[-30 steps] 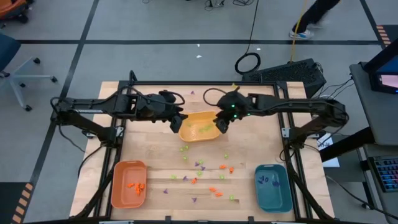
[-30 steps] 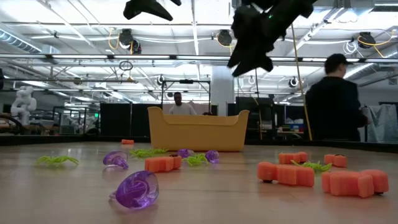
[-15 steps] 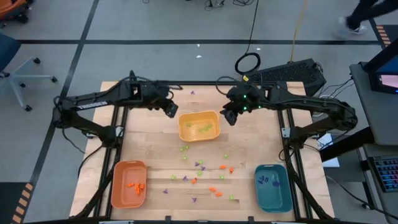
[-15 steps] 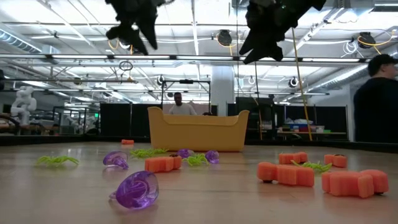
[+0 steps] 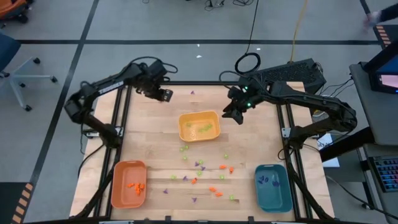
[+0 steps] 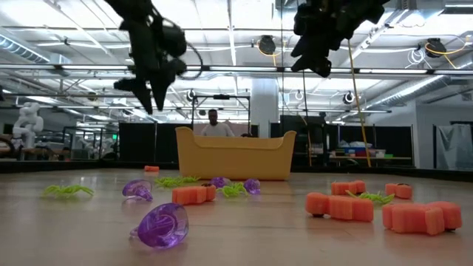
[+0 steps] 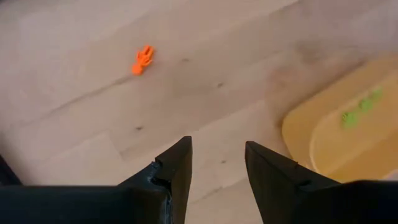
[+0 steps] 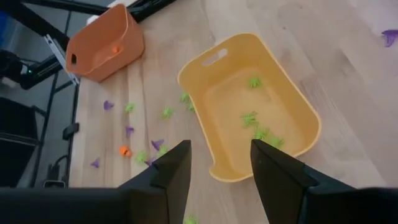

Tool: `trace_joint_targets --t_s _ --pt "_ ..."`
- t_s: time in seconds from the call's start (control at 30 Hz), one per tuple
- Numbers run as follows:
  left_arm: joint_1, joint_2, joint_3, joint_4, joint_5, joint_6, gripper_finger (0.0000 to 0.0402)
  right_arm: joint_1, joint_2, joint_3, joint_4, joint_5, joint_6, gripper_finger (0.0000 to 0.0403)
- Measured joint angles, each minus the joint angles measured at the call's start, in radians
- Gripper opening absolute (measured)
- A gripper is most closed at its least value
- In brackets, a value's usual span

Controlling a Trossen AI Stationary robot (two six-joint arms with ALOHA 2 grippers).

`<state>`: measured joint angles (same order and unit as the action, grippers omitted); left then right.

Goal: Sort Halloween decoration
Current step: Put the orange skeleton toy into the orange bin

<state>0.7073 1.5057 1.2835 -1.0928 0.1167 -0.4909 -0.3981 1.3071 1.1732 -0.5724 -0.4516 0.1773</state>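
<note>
Both arms have pulled back from over the yellow tray (image 5: 199, 126) toward the top of the high frame; left arm swung furthest, now upper left.

Left gripper (image 5: 164, 95) hovers above bare wood near the table's top edge, fingers apart w/ nothing between them (left wrist view shows daylight btwn the tips). Right gripper (image 5: 236, 116) hangs just up-right of the yellow tray, fingers also parted, empty.

Halloween decoration (image 5: 202, 171): tiny orange, green, purple bits scattered mid-to-lower centre of the high frame, below the yellow tray. Some already sorted: orange bits in the orange tray (image 5: 129, 183) lower left, green ones in the yellow tray, purple ones in the teal tray (image 5: 273, 186) lower right.

Handling, my guess: pieces look v. light, likely plastic or rubbery. Green spidery ones have thin legs that could snag or flex; purple ones look glossy, so maybe slippery; orange chunks look blocky, easiest. Best to pinch across the body's middle, tips low to the wood; a nudge would prob. skid them away.

Views: low view gives shape/sheen, e.g. a purple ring-like piece (image 6: 160, 224) and an orange block (image 6: 339, 206), which the high view reduces to dots. Left wrist view shows a stray orange bit (image 7: 143, 60) off by itself. Right wrist view shows green pieces (image 8: 257, 126) inside the yellow tray.
</note>
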Motion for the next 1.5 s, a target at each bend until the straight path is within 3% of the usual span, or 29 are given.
trace_joint_targets --t_s 0.13,0.4,0.63,0.8,1.07,1.33,1.5 --pt "0.066 0.102 0.0 0.003 0.02 0.007 0.0153 0.0 0.0 0.0 -0.06 -0.03 -0.012 0.0154" --pt "0.091 0.268 0.0 0.039 -0.097 0.17 0.0153 0.0 0.0 0.0 -0.189 -0.051 -0.115 0.0154" --pt "0.09 0.318 0.0 0.063 -0.112 0.248 0.0157 0.0 0.0 0.0 -0.192 -0.051 -0.119 0.0154" --pt "0.09 0.335 0.0 0.098 -0.141 0.34 0.0195 0.0 0.0 0.0 -0.191 -0.049 -0.104 0.0154" --pt "0.095 0.382 0.0 0.17 -0.152 0.449 0.0239 0.0 0.0 0.0 -0.109 0.008 0.075 0.0154" --pt "0.102 0.44 -0.001 0.171 -0.189 0.493 0.0237 0.013 0.0 0.0 0.077 0.007 0.339 0.0154" --pt "0.102 0.44 -0.001 0.163 -0.188 0.498 0.0208 0.045 0.0 0.0 0.173 0.057 0.415 0.0154"
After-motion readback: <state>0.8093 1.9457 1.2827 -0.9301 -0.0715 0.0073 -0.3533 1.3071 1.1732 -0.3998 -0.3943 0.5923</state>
